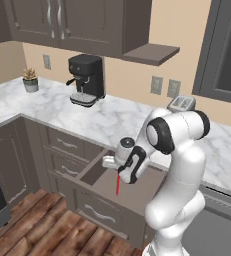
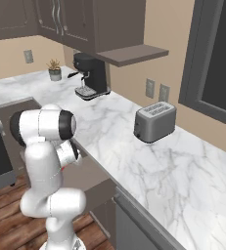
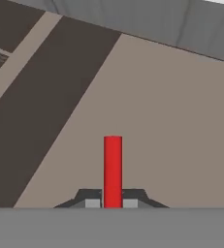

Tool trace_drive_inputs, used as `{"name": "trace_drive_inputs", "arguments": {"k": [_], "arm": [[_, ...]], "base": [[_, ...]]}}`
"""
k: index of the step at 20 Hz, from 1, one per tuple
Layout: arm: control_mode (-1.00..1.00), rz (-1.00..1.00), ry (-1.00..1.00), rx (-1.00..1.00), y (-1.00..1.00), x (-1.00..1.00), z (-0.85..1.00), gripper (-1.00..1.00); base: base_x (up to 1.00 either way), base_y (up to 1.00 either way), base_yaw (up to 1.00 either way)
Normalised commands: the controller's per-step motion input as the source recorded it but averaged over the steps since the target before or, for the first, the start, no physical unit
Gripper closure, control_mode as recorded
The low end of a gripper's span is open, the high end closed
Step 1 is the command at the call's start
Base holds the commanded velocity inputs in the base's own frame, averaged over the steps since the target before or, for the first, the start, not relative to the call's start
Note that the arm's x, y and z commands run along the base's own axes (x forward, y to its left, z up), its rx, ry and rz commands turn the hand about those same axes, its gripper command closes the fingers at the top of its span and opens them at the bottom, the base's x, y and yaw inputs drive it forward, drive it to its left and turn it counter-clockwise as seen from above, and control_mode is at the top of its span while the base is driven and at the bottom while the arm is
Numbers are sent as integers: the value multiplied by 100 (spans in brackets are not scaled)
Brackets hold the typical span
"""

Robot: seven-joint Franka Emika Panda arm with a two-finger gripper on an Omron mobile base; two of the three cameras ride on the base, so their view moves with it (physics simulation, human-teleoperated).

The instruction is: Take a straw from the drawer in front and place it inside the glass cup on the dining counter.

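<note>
gripper (image 3: 112,203) clamping straw (image 3: 112,169), over open drawer (image 1: 137,192)

A black coffee machine (image 1: 86,79) is standing on the marble worktop (image 1: 112,120), at eleven o'clock from the silver toaster (image 2: 155,121). A small potted plant (image 1: 30,80) is sitting at nine o'clock from the machine, well apart. Wall outlets (image 1: 157,84) are showing at twelve o'clock above the worktop.

1. No text, label, brand, number or sign can be read in any of the three views.
2. The coffee machine (image 1: 86,79), at about 11 o'clock in the left base view, has a plain dark front without lettering.
3. The toaster (image 2: 155,121) carries no legible marking.
</note>
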Motion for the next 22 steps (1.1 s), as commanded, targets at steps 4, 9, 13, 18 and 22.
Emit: {"name": "trace_drive_inputs", "arguments": {"k": [4,9,13,18,22], "arm": [[-100,0,-11,2,0,2,100,100],[-100,1,-9,1,0,0,100,100],[-100,4,0,5,0,1,100,100],[-100,5,0,7,0,25,100,100],[-100,3,0,6,0,52,100,100]], "base": [[0,0,0],[0,0,0],[0,0,0],[0,0,0],[0,0,0]]}}
